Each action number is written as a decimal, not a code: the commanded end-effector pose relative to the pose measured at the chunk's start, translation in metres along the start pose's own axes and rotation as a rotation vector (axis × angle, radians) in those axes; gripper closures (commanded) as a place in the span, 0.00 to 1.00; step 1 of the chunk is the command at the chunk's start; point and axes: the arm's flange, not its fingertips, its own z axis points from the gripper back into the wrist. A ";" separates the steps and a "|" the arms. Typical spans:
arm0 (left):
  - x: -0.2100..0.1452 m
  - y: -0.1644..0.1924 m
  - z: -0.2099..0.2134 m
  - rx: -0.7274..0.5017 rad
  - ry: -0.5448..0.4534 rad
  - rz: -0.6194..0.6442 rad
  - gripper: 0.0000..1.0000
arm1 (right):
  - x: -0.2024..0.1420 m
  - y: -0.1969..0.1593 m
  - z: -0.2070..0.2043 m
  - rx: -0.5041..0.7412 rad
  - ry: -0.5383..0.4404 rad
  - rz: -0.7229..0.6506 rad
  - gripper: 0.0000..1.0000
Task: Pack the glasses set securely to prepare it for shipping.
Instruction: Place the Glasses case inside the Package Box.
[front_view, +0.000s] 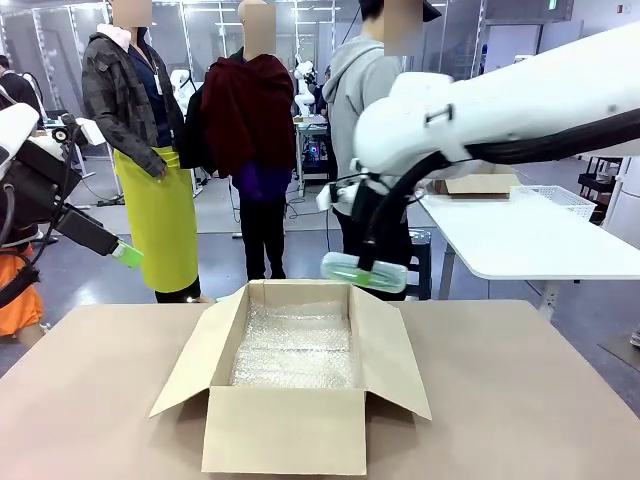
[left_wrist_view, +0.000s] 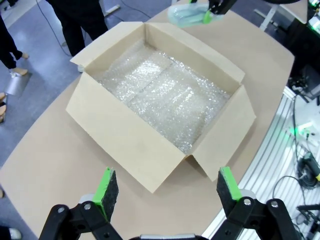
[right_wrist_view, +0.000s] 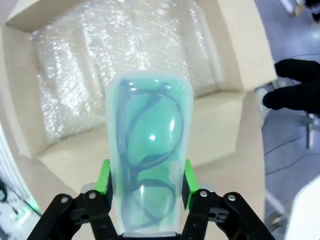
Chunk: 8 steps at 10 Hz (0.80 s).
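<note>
Nearest me, the open brown cardboard box (front_view: 285, 430) holds only its bubble-wrap lining (front_view: 295, 352), so nothing is packed yet. My left gripper (left_wrist_view: 166, 190) hangs released at the left. Above the box's far right corner, my right gripper (right_wrist_view: 145, 176) clamps the mint-green translucent glasses case (front_view: 365, 271).

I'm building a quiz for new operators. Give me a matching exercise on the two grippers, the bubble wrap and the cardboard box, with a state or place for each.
1. left gripper
2. right gripper
3. bubble wrap
4. cardboard box

A. shut on the mint-green glasses case
B. flaps folded out, standing on the table
C. lining the box floor
D. jaws wide, holding nothing

Pairs: 1-D, 2-A, 3-C, 4-B.
</note>
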 end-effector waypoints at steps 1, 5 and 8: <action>0.001 0.001 0.003 -0.007 -0.007 -0.005 0.00 | 0.048 -0.016 -0.018 -0.001 0.064 0.102 0.75; 0.001 0.001 0.003 -0.007 -0.007 -0.005 0.00 | 0.109 -0.016 -0.094 0.014 0.100 0.201 0.75; 0.001 0.001 0.003 -0.007 -0.007 -0.005 0.00 | 0.111 -0.019 -0.159 0.014 0.131 0.253 0.75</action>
